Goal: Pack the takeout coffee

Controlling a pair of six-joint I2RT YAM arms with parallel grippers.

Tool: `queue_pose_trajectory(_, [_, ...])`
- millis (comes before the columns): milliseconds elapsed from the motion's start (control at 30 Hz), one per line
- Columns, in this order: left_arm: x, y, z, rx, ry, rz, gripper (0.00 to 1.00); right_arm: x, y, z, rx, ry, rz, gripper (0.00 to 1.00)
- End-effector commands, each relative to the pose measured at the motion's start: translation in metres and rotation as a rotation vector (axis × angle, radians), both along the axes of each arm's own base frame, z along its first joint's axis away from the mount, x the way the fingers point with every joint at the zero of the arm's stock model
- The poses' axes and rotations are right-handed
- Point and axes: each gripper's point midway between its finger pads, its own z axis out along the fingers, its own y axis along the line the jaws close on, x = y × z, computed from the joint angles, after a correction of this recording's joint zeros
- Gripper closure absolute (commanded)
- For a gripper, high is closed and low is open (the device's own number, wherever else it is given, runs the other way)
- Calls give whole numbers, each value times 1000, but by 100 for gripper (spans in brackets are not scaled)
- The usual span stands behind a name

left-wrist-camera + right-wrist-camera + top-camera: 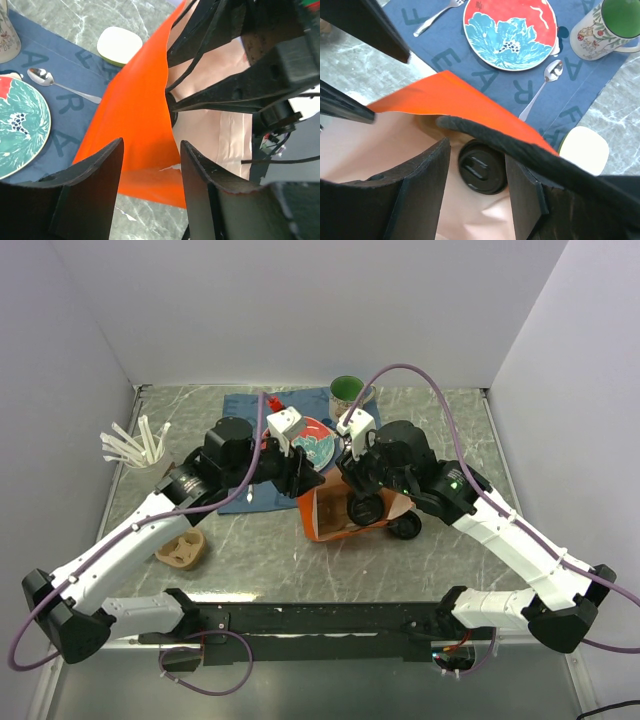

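Marble table [250, 550]: takeout coffee [482, 167] is inside the orange bag [455, 97]. The right gripper [476, 150] straddles it, grip unclear. The left gripper [151, 145] has its jaws spread. Next, I'd guess, a clean withdrawal.

Left arm [130, 530] and right arm [510, 535] stretched forward and inward from their bases, wrists nearly meeting mid-field and pitched down; left gripper [151, 145] jaws stood apart, right gripper [476, 152] jaws parted too, though whether they clamped anything was unclear.
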Motion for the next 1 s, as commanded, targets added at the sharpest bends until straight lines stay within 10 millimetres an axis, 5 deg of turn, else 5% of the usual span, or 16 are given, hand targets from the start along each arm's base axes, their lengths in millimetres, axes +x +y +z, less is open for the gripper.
queue_pose_trajectory(0, [3, -14, 24, -36, -104, -59, 45, -1, -1, 12, 51, -12, -15, 45])
queue_pose_trajectory(500, [12, -27, 24, 4, -185, -53, 50, -1, 1, 11, 59, 3, -20, 46])
queue_pose_trajectory(600, [21, -26, 22, 15, -207, -17, 61, -2, 1, 11, 61, 8, -17, 46])
queue_pose_trajectory(767, [22, -27, 26, 33, -220, -9, 97, -7, 1, 17, 75, 11, -1, 45])
queue_pose_trajectory(967, [24, 1, 29, 29, -112, 180, 99, -43, 3, 21, 133, 64, 131, 31])
